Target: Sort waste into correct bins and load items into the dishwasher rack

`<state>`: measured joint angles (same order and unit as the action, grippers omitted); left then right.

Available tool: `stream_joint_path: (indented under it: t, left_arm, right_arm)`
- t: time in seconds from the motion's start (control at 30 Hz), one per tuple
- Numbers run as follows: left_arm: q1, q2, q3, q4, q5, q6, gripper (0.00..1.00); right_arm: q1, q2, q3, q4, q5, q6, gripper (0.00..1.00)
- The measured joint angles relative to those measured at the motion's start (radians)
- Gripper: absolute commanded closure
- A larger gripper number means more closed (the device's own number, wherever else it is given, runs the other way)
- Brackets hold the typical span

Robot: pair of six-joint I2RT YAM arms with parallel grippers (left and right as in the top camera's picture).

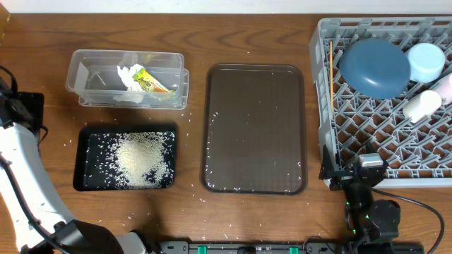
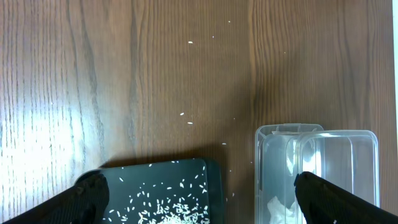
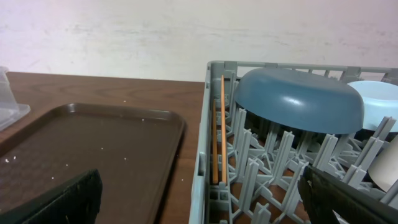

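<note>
The clear tub (image 1: 81, 74) holds the yellow-green wrapper (image 1: 150, 81) with white paper. The black tray (image 1: 85, 176) holds the rice heap (image 1: 141, 161). The grey rack (image 1: 321, 92) holds the dark blue bowl (image 1: 375, 67) upside down, the light blue bowl (image 1: 426, 61), the white cup (image 1: 421, 104), a pink cup (image 1: 446, 86) at the frame edge, and the chopsticks (image 1: 331, 74). My left gripper (image 2: 200, 183) is open and empty above the tray's and tub's ends. My right gripper (image 1: 352, 171) is open and empty at the rack's front left corner (image 3: 205, 186).
The dark brown serving tray (image 1: 256, 127) lies between the bins and the rack, with a few stray grains on it. Loose grains are scattered on the wooden table (image 1: 194, 190) around the black tray. The left arm (image 1: 25, 176) runs along the table's left side.
</note>
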<state>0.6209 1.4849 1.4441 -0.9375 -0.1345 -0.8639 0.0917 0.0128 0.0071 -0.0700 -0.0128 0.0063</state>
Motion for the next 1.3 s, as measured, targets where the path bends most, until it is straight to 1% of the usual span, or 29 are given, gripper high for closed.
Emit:
stream_joint_path:
  t: [0.4,0.57,0.7,0.77,0.83,0.93,1.0,1.1,1.2,1.3]
  left_arm:
    - [0.000,0.001,0.000,-0.006,0.000,0.003,0.02]
    - [0.000,0.001,-0.001,-0.104,0.000,0.027,0.02]
    - [-0.017,-0.031,-0.059,-0.139,0.000,0.031,0.02]
    - [-0.049,-0.064,-0.121,-0.130,-0.002,0.031,0.02]
    - [-0.095,-0.104,-0.197,-0.082,-0.008,0.031,0.02]
    - [-0.177,-0.164,-0.328,0.066,-0.024,0.047,0.02]
    - [-0.235,-0.210,-0.427,0.196,-0.031,0.069,0.02]
    - [-0.313,-0.297,-0.566,0.330,-0.034,0.107,0.02]
    - [-0.367,-0.424,-0.697,0.369,-0.033,0.132,0.02]
    - [-0.380,-0.600,-0.809,0.315,-0.033,0.143,0.02]
  right_arm:
    - [0.000,0.000,0.000,0.000,0.000,0.000,0.01]
    - [0.000,0.000,0.000,0.000,0.000,0.000,0.01]
    - [0.000,0.000,0.000,0.000,0.000,0.000,0.01]
    - [0.000,0.000,0.000,0.000,0.000,0.000,0.01]
    - [0.000,0.000,0.000,-0.001,0.000,0.000,0.01]
    - [0.000,0.000,0.000,0.000,0.000,0.000,0.01]
    - [0.000,0.000,0.000,-0.001,0.000,0.000,0.01]
    - [0.000,0.000,0.000,0.000,0.000,0.000,0.01]
    - [0.000,-0.001,0.000,0.000,0.000,0.000,0.01]
    - [0.000,-0.001,0.000,0.000,0.000,0.000,0.01]
